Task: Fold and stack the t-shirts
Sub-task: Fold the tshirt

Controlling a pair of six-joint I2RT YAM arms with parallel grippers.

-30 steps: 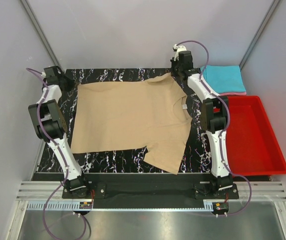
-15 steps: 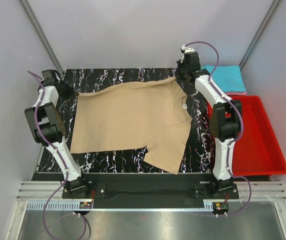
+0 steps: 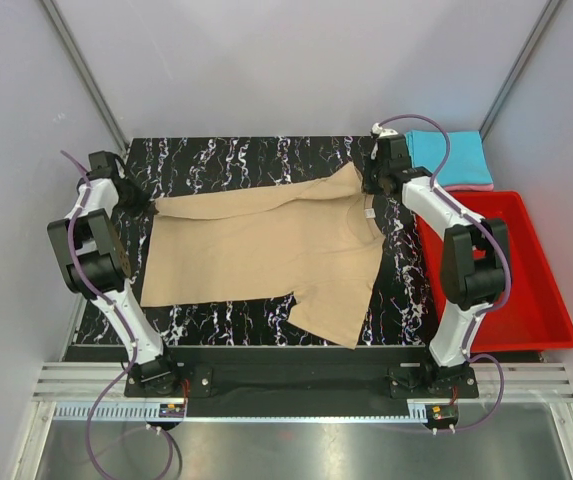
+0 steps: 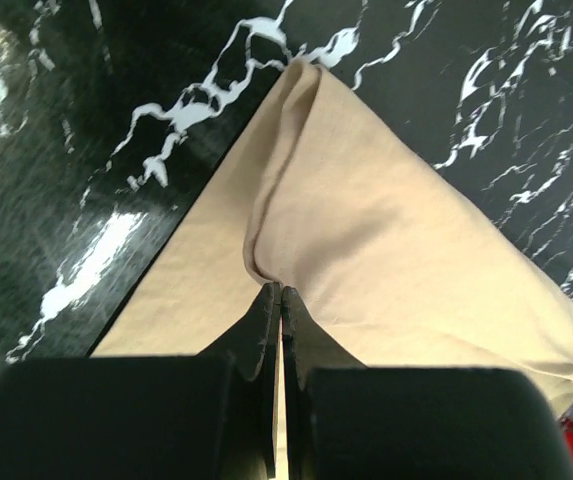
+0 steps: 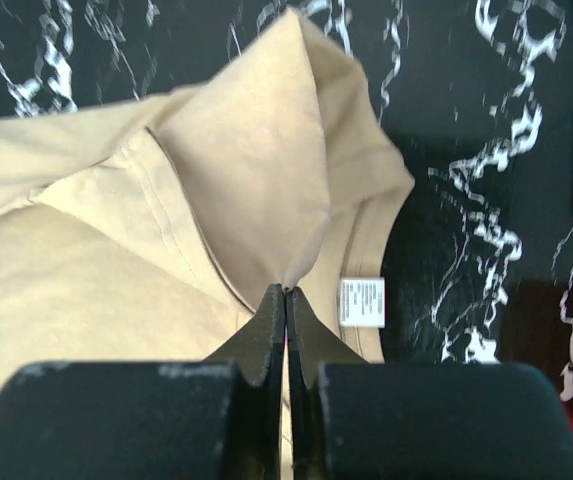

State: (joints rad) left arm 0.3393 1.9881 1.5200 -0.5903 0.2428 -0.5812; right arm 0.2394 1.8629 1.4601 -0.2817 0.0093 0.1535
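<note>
The left claw [image 4: 281,292] is pinching shut on a ridge of the tan shirt [image 4: 396,250] at its hem corner, close to the bench's far left corner. The right claw [image 5: 286,292] is clamping tight on a peak of the same cloth at the far shoulder, just beside the neck label [image 5: 362,302]. Between the two, the shirt's far edge is stretching in a nearly straight line and appears to be riding a little above the bench [image 3: 236,155]. The rest of the cloth is lying flat toward the near edge, with one sleeve poking out near the near right corner. Beyond the right claw, at the far right corner, a folded blue shirt [image 3: 451,155] is sitting on a pink shirt [image 3: 466,186], and a red bin [image 3: 506,270] is lying along the right edge.

This is probably the first lengthwise fold. The next move is calling for both claws to open and let go of the cloth while still near the far side of the bench.
</note>
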